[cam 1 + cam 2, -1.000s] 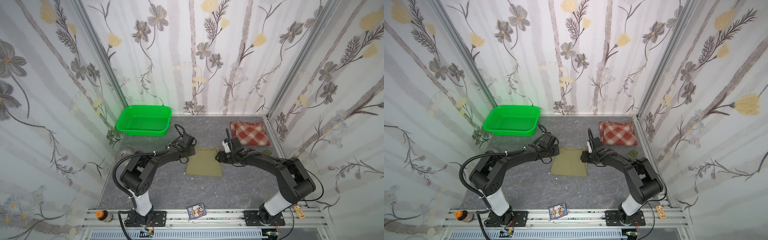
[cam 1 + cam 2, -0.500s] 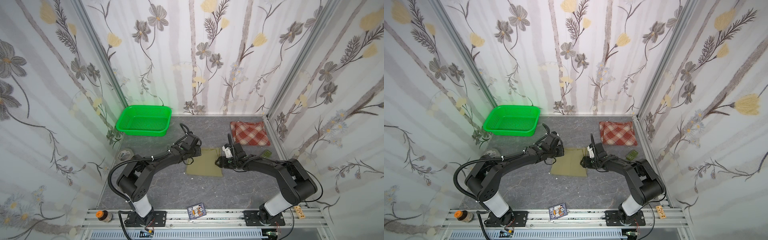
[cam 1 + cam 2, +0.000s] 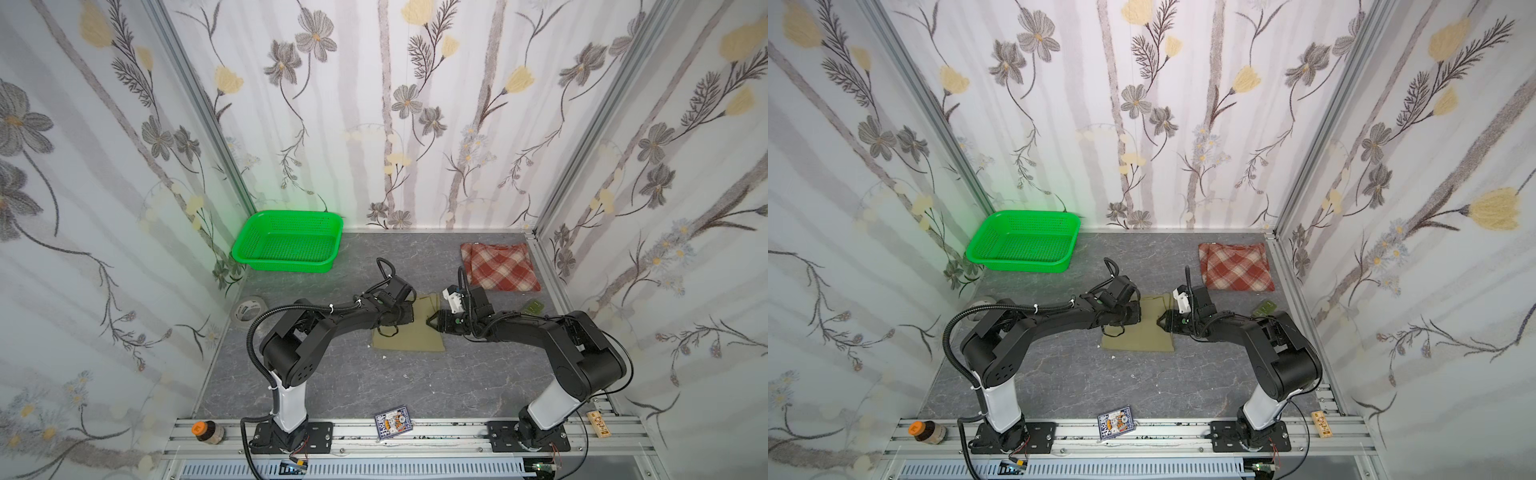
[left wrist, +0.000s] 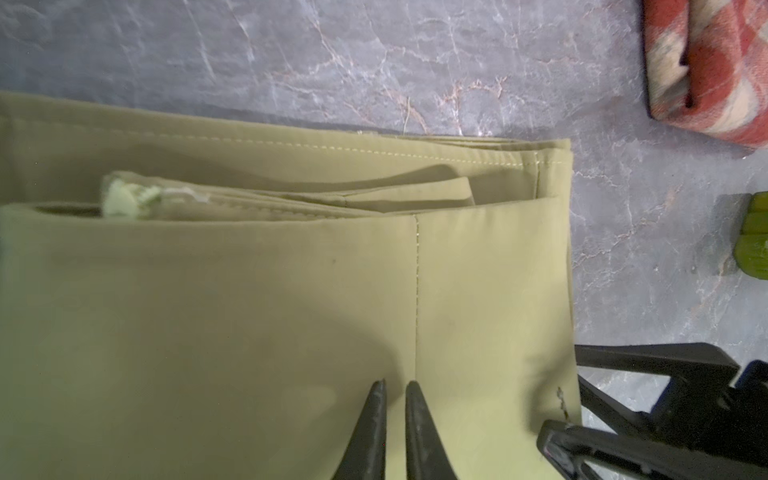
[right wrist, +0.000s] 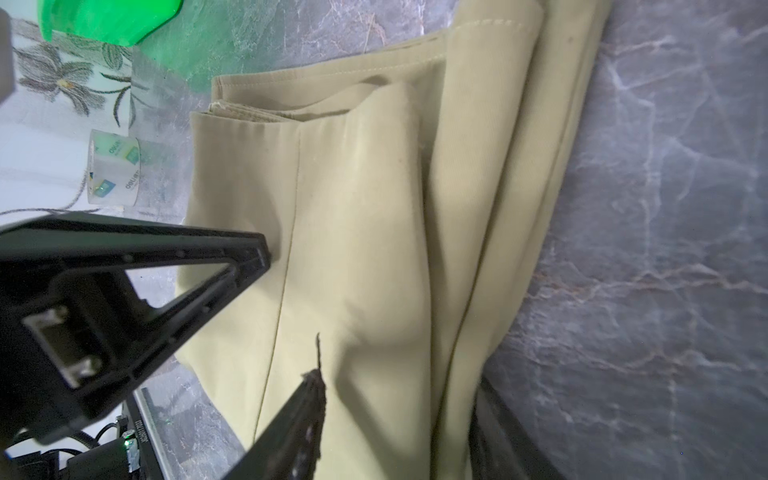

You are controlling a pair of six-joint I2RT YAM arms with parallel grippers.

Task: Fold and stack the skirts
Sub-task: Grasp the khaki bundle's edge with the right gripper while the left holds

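The khaki skirt (image 3: 409,336) (image 3: 1138,336) lies folded flat in the middle of the grey table. My left gripper (image 4: 395,384) (image 3: 409,318) is shut, its tips resting on the skirt's top layer beside a seam, with nothing between them. My right gripper (image 5: 399,382) (image 3: 431,322) is open and straddles the skirt's right edge: one finger lies on top of the cloth and the other along the outer edge, with a bulge of cloth between. The plaid skirt (image 3: 500,266) (image 3: 1235,266) (image 4: 706,70) lies folded at the back right, apart from both grippers.
A green basket (image 3: 291,243) stands at the back left, with a tape roll (image 3: 249,309) by the left wall. A small green item (image 3: 534,307) lies just behind the right arm's forearm. A card pack (image 3: 392,422) and a bottle (image 3: 205,432) sit on the front rail.
My left gripper has moved right and toward the front, from the khaki skirt's back-left edge onto its top. My right gripper has shifted slightly along the skirt's right edge.
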